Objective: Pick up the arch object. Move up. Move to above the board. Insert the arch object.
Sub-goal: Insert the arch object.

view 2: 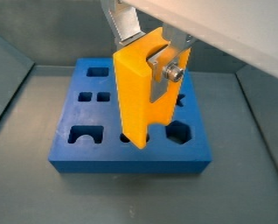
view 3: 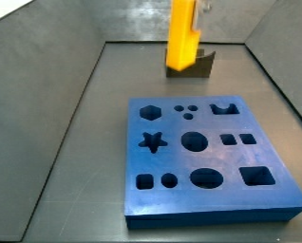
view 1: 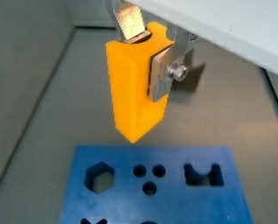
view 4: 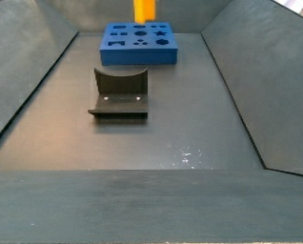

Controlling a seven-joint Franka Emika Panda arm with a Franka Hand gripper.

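Observation:
The arch object is a bright yellow-orange elongated block, hanging upright in my gripper. The silver fingers are shut on its upper end. It also shows in a wrist view and in both side views. The board is a thick blue slab with many shaped cutouts. It lies below the block in a wrist view and shows in both side views. The block's lower end hangs clear above the board, not touching it.
The dark fixture stands on the grey floor in front of the board in a side view, and shows behind the block in a side view. Sloping grey walls enclose the floor on all sides.

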